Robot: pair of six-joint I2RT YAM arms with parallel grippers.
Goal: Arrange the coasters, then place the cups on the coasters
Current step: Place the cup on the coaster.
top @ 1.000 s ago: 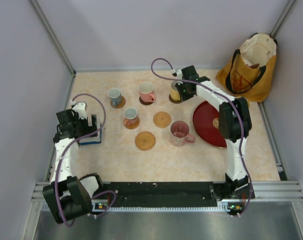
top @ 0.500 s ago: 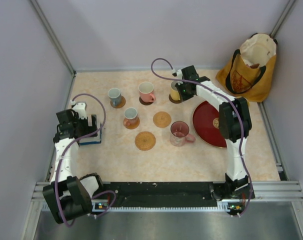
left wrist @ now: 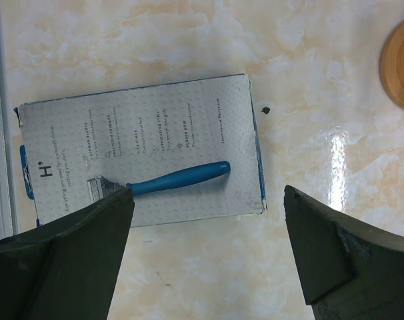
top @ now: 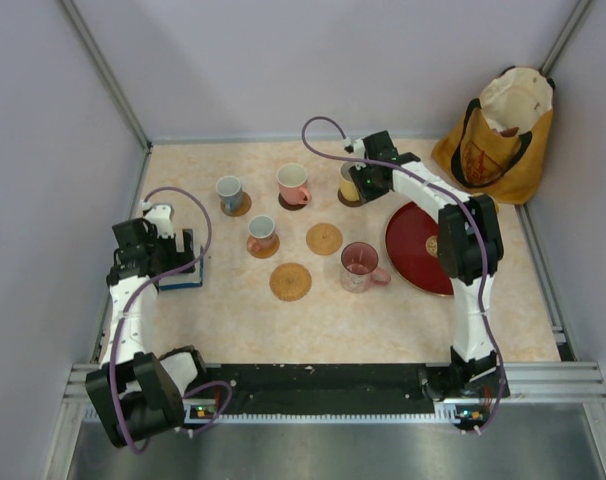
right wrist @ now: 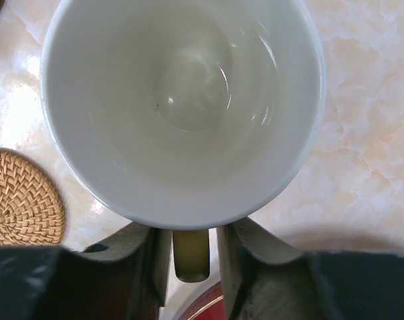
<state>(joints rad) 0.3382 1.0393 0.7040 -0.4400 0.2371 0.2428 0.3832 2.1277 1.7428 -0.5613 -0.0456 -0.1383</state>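
A pale yellow cup (top: 350, 182), white inside (right wrist: 182, 100), stands on a dark coaster (top: 349, 200) at the back. My right gripper (right wrist: 190, 250) straddles its handle (right wrist: 190, 260); the jaws stand slightly apart, with a thin gap on the right side. A blue-grey cup (top: 230, 192), a pink cup (top: 293, 184) and a small pinkish cup (top: 261, 234) each sit on a coaster. Two tan woven coasters (top: 324, 238) (top: 290, 281) lie bare. Another pink cup (top: 359, 266) stands on the table. My left gripper (left wrist: 209, 233) hangs wide open, holding nothing.
A razor box (left wrist: 135, 153) lies under the left gripper near the left wall. The red round tray (top: 420, 248) lies right of the cups, under the right arm. A yellow-orange bag (top: 498, 130) stands in the back right corner.
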